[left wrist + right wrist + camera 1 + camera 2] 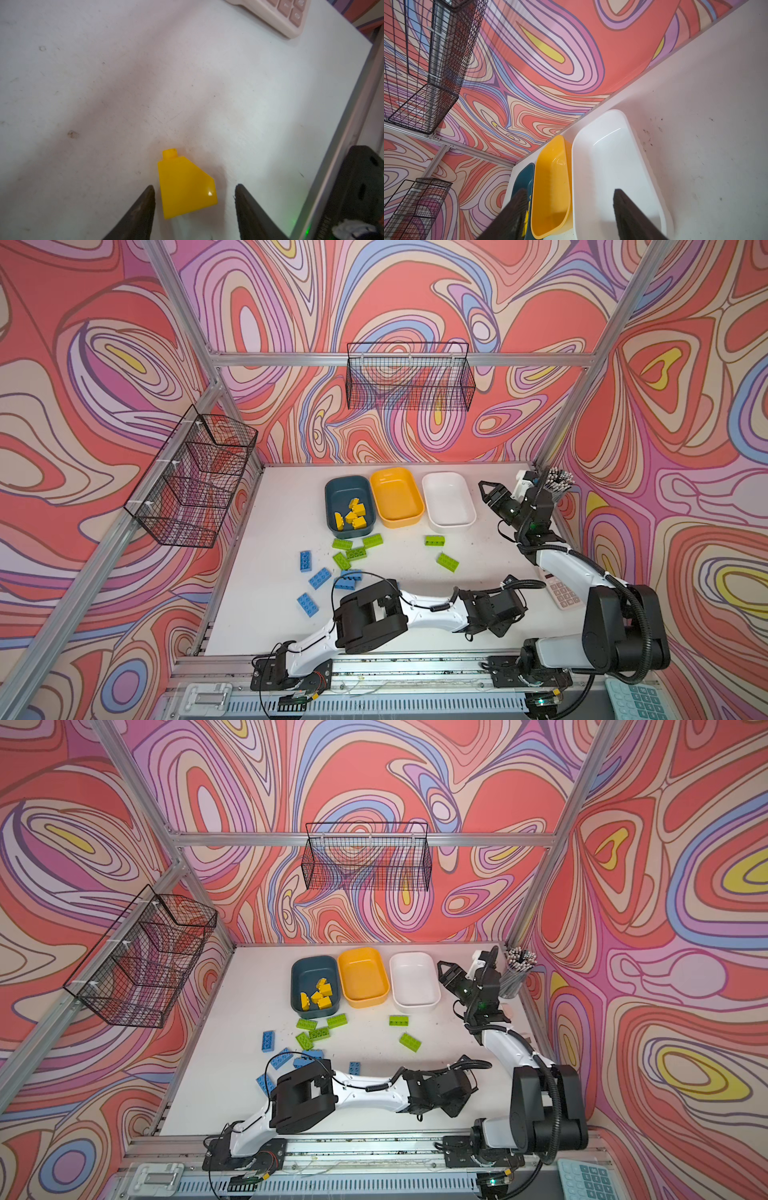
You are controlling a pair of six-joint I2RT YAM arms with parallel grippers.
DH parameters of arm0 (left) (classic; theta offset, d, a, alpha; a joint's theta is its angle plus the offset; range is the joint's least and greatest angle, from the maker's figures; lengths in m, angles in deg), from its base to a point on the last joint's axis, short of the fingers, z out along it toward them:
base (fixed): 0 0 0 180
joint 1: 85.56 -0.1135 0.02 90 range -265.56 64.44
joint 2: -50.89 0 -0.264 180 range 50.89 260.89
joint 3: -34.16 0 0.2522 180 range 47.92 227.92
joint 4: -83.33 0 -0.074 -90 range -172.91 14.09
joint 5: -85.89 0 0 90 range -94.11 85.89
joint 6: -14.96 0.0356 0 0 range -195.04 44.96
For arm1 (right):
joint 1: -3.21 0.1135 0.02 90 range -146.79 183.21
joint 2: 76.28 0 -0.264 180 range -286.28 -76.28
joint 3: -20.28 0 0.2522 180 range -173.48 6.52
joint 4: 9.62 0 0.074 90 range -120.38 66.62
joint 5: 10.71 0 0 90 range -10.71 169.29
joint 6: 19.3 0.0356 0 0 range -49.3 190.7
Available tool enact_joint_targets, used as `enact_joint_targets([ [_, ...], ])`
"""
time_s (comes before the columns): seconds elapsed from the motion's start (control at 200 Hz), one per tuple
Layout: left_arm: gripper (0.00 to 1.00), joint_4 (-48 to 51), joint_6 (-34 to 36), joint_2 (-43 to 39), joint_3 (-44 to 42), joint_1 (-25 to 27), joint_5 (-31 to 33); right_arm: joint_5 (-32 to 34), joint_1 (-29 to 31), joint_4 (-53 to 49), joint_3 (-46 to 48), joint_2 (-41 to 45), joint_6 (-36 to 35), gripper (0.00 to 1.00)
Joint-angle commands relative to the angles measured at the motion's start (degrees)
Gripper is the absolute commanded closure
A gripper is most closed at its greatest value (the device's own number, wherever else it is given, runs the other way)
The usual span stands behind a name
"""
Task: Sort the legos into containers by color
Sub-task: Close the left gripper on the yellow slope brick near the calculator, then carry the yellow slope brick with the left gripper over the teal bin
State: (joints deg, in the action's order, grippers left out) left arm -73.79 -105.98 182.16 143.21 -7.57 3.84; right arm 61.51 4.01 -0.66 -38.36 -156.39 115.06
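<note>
Left gripper [195, 185], jaws apart, straddles yellow lego [182, 195] on worktop [104, 83], one finger maybe touching; right gripper [570, 190] spread, empty.

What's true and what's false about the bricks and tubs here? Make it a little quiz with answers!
1. Some yellow legos lie in the dark teal tub. True.
2. The white tub holds green legos. False: it is empty; the green legos lie on the table.
3. A yellow wedge lego sits between the fingers of the left gripper. True.
4. The right gripper holds a lego. False: its jaws are open and empty.
</note>
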Motion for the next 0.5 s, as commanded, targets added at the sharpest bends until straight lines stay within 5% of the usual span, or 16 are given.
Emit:
enact_joint_targets([
  [0.0, 0.45, 4.2, -2.8, 2.2, 2.5, -1.3, -1.6, 0.6, -0.4, 1.1, 1.0, 1.1, -0.3, 0.31],
  [0.496, 0.66, 2.6, -4.0, 2.0, 1.1, -2.8, -5.0, 0.6, -0.4, 1.2, 1.4, 1.0, -0.5, 0.31],
])
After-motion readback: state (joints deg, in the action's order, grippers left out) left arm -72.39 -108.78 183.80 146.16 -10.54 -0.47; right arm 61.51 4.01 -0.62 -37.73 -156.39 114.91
